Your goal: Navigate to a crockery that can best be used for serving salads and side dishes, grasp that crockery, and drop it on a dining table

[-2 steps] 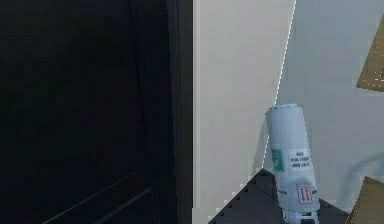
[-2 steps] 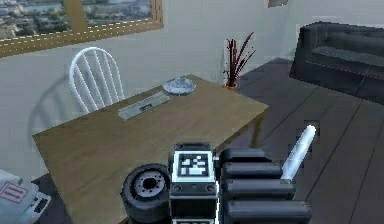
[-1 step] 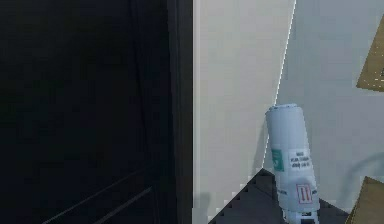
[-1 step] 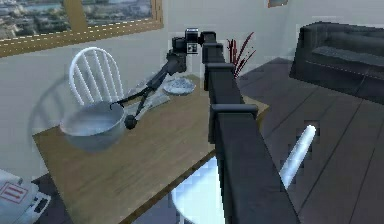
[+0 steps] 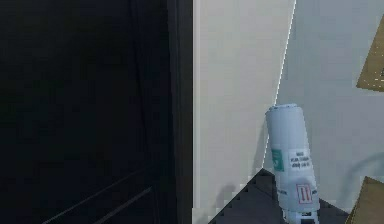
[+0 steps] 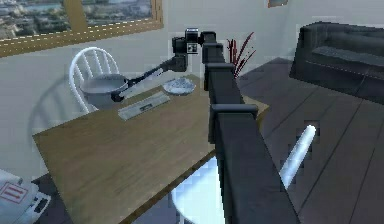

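In the forward view, a tall black panelled door or cabinet front takes up the left half. A plain white wall is beside it. Right of that, a white cylindrical canister with a teal label stands on the dark floor, and tan flat shapes cut in at the right edge.

In the arm side view, a white object with a red arrow label sits at the bottom left corner, below a wood-framed window. A white spindle-back chair stands at the far side of the brown wooden worktop. A shallow grey bowl-like shape lies in front of that chair, at the worktop's far edge. The end effector reaches it with its thin fingers. I cannot tell how the fingers are set, or whether they hold anything.

A flat grey rectangular slab lies on the worktop to the right, and a small pale round dish lies beyond it. The dark square arm bar rises across the middle. Behind it are a red-leaved plant and, far right, a dark sofa.
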Available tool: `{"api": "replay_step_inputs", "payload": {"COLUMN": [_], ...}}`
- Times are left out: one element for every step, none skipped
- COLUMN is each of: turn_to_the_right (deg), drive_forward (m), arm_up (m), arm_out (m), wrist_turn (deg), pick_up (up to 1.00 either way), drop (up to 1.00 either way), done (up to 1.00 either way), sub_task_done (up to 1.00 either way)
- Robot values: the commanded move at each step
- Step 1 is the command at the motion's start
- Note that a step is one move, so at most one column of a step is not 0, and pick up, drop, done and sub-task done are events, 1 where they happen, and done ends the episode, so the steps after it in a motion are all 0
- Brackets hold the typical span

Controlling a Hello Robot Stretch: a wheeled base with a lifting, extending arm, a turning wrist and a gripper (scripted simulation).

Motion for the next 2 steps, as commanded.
{"api": "replay_step_inputs", "payload": {"turn_to_the_right": [0.0, 0.0], "drive_forward": [0.0, 0.0], "arm_up": [0.0, 0.0], "arm_out": [0.0, 0.0], "wrist_turn": [45.0, 24.0], "pick_up": [0.0, 0.0], "drop": [0.0, 0.0], "done": [0.0, 0.0], "sub_task_done": [0.0, 0.0]}}
